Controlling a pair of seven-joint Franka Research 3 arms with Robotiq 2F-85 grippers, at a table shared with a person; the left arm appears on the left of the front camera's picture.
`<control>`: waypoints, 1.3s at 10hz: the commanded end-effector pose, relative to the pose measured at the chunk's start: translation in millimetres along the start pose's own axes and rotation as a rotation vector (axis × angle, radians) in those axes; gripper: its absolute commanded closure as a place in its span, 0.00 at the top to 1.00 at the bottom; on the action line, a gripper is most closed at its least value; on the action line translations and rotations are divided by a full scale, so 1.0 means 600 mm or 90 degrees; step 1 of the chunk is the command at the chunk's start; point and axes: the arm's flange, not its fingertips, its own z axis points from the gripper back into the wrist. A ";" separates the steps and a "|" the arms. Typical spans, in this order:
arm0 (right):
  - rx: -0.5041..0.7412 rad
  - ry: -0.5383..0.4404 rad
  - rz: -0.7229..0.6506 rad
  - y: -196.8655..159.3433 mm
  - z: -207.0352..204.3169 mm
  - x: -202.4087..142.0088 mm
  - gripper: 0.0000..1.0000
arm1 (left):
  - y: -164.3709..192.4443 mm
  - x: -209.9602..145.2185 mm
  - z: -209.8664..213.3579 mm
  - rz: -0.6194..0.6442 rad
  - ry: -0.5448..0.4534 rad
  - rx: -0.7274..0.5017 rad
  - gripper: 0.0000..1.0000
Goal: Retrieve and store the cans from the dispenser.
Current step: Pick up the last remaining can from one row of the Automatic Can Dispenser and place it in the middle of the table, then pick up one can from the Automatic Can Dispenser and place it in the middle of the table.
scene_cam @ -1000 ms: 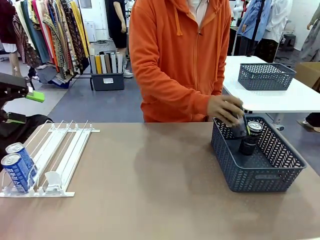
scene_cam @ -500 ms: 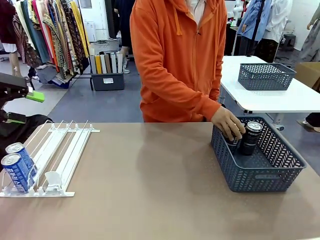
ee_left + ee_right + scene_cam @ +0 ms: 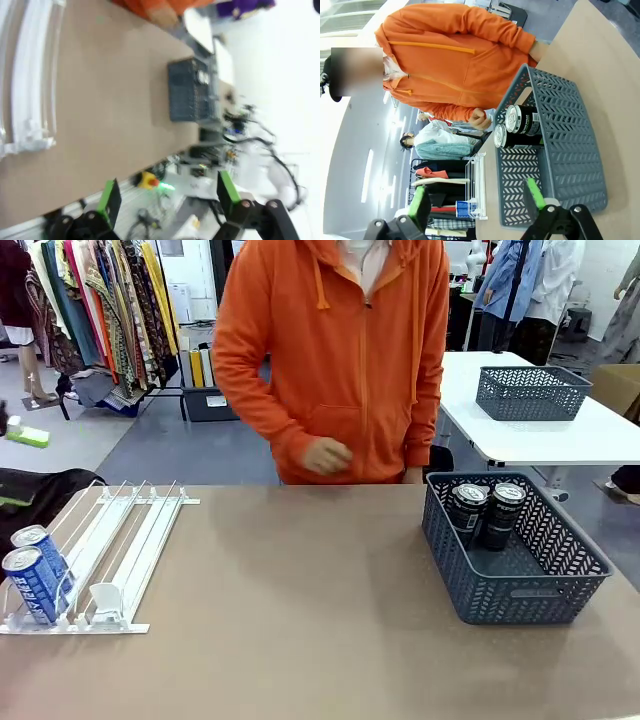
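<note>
The white dispenser (image 3: 110, 555) lies at the table's left with two blue cans (image 3: 35, 585) standing at its front lip. Two black cans (image 3: 485, 512) stand upright in the grey basket (image 3: 520, 595) at the right. My left gripper (image 3: 15, 470) is at the picture's left edge, above and behind the dispenser. In its blurred wrist view it (image 3: 167, 195) is open with nothing between the fingers, above the rails (image 3: 30, 75). My right gripper (image 3: 477, 197) is open and holds nothing, looking at the basket (image 3: 570, 165) and its black cans (image 3: 520, 120).
A person in an orange hoodie stands at the far side, one hand (image 3: 325, 455) drawn back near the table's far edge. A second grey basket (image 3: 530, 392) sits on a white table behind. Bare tabletop lies between dispenser and basket.
The person set a black can in the basket beside the other, let go and pulled the hand back. My left gripper shifted left toward the picture's edge.
</note>
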 end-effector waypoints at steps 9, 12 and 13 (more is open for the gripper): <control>0.003 0.002 0.001 0.005 0.002 0.002 1.00 | 0.106 0.033 0.007 0.108 0.072 -0.143 1.00; 0.003 0.002 0.001 0.005 0.002 0.002 1.00 | 0.106 0.033 0.007 0.108 0.072 -0.143 1.00; 0.003 0.002 0.001 0.005 0.002 0.002 1.00 | 0.110 0.032 0.007 0.118 0.077 -0.125 1.00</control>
